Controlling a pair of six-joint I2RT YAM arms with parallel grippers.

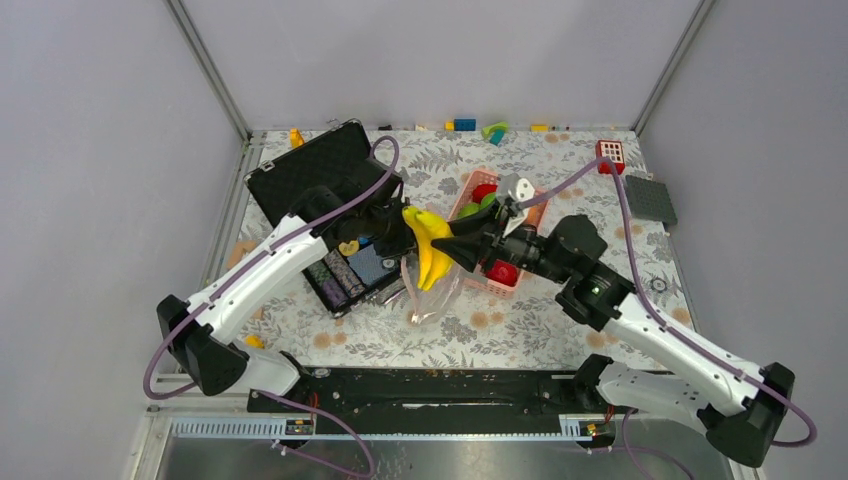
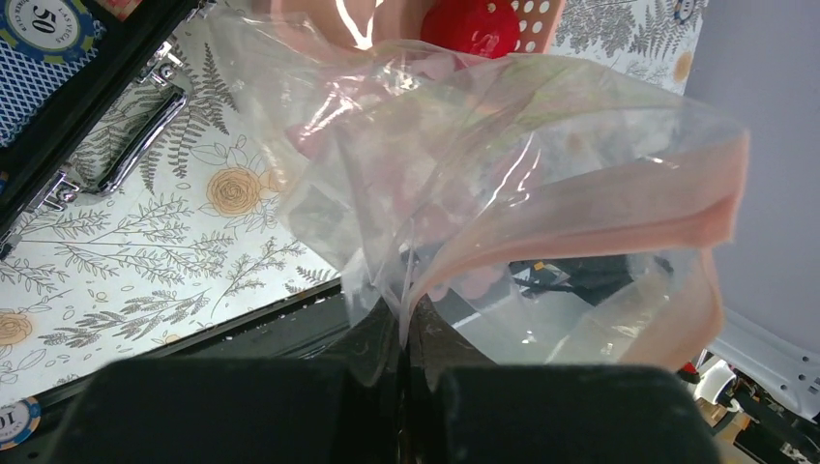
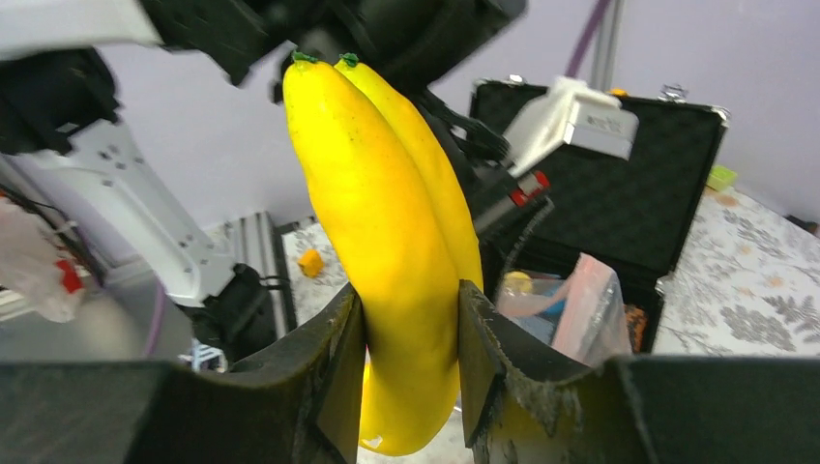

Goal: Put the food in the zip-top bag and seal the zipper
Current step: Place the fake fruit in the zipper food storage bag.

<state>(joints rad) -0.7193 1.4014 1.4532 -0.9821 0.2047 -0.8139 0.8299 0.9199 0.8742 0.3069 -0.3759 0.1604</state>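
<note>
Over the middle of the bench (image 1: 530, 335), the overhead view shows both arms meeting. The yellow banana (image 1: 428, 252) hangs upright, stem end up, with the zip-top bag (image 1: 432, 300) directly below it. From above it is not clear whether the banana's lower tip is inside the bag. Just to the right lies the pink basket (image 1: 461, 197), holding red apples (image 1: 503, 272) and green round fruits (image 1: 470, 210). To the left sits an open black case (image 1: 310, 175).

The right wrist view adds what the overhead one hides. The right end effector (image 3: 411, 295) is closed partway on the banana, with one black finger (image 3: 334, 358) pressed to each side of its lower half. The toy turns out to be two bananas joined, green at the stems. Behind it stand the left arm and the case's raised lid.

Only the left wrist view shows the grip of the left end effector (image 2: 401, 338). It is squeezed fully together on a pinch of the bag's clear film. The crinkled bag billows away from the fingers, with a pink-tinted band (image 2: 619, 217) along one edge. Past the film, this view shows one of the red apples in the basket, the case's chrome handle (image 2: 145, 145) and a blue poker chip (image 2: 48, 24) marked 50.
</note>
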